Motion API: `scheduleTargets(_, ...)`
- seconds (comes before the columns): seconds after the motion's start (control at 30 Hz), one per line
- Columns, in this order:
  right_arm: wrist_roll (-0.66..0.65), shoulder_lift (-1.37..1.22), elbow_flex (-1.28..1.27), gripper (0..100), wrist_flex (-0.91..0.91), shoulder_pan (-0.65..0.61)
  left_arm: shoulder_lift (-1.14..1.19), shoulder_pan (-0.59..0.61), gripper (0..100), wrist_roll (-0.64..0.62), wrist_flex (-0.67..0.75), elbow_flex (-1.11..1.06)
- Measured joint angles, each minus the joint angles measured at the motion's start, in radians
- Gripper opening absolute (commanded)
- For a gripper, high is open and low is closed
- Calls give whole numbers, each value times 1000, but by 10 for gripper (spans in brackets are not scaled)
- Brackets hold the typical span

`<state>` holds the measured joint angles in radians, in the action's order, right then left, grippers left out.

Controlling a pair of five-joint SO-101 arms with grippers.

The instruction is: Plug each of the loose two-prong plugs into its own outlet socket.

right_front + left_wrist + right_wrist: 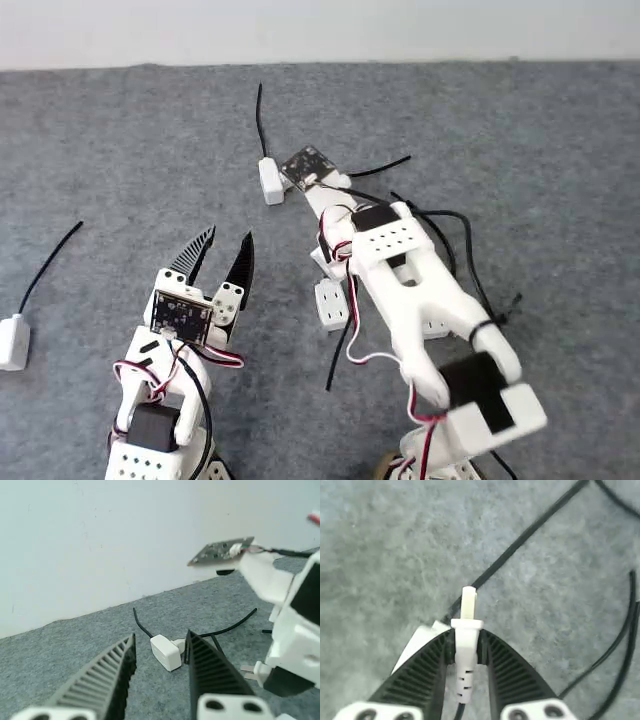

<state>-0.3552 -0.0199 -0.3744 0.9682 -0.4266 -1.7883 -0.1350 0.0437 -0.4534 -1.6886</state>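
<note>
The high camera sits above and behind the 2 arms' bases, facing down and forward over the table (520, 130) to the wall (320, 30). The left wrist camera rides low behind the left gripper (161, 636), nearly level, facing that wall. The right wrist camera looks steeply down past the right gripper (466, 634), close over the pinched plug (465, 647). High and left wrist views share the white block (270, 182) and right arm (420, 290).

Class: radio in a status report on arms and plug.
Left gripper: jaws open, empty. Right gripper: jaws shut on plug. Socket close by; loose cables around.
</note>
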Motion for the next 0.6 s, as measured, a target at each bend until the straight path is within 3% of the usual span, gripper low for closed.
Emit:
scheduleTargets(0.27,-68,210,0,9,109,-75,0,0,160,0,-8,0)
scheduleTargets(0.6,-71,462,0,9,227,-256,0,-3,160,0,-189,106)
